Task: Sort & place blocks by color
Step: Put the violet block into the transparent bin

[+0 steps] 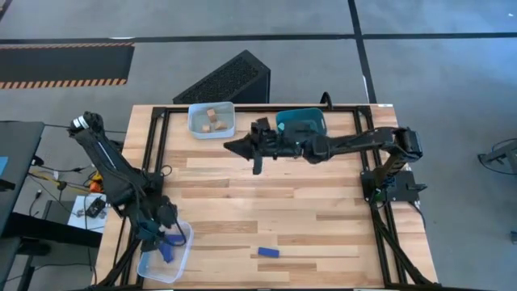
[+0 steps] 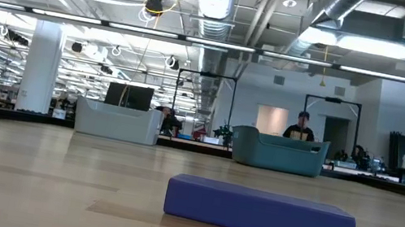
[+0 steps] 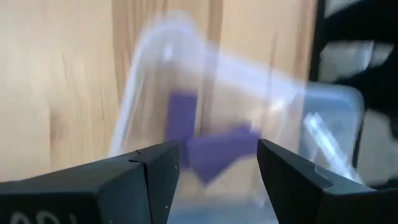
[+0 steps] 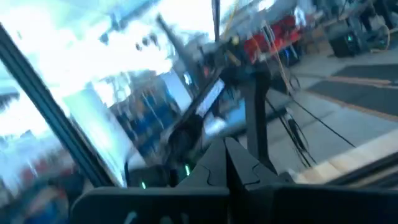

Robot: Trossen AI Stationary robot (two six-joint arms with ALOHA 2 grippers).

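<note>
A dark blue bar (image 1: 268, 252) lies flat on the table near its near edge and fills the foreground of the low view (image 2: 260, 212). Two more dark blue blocks (image 3: 208, 140) lie inside the clear bin (image 1: 166, 252) at the near left corner. My left gripper (image 1: 158, 234) hovers open over that bin (image 3: 217, 155), touching nothing. Tan cubes (image 1: 212, 120) sit in the pale grey bin (image 1: 194, 125) at the far edge. My right gripper (image 1: 233, 147) is stretched level toward the table's left, in front of that bin, its fingers (image 4: 227, 158) shut with nothing seen between them.
The teal bin (image 1: 303, 121) stands at the far edge, right of the grey bin, under my right arm's forearm. A black slatted box (image 1: 230, 81) lies beyond the far edge. A person (image 2: 300, 128) stands in the room behind the table. Bare wood spans the table's middle (image 1: 275, 202).
</note>
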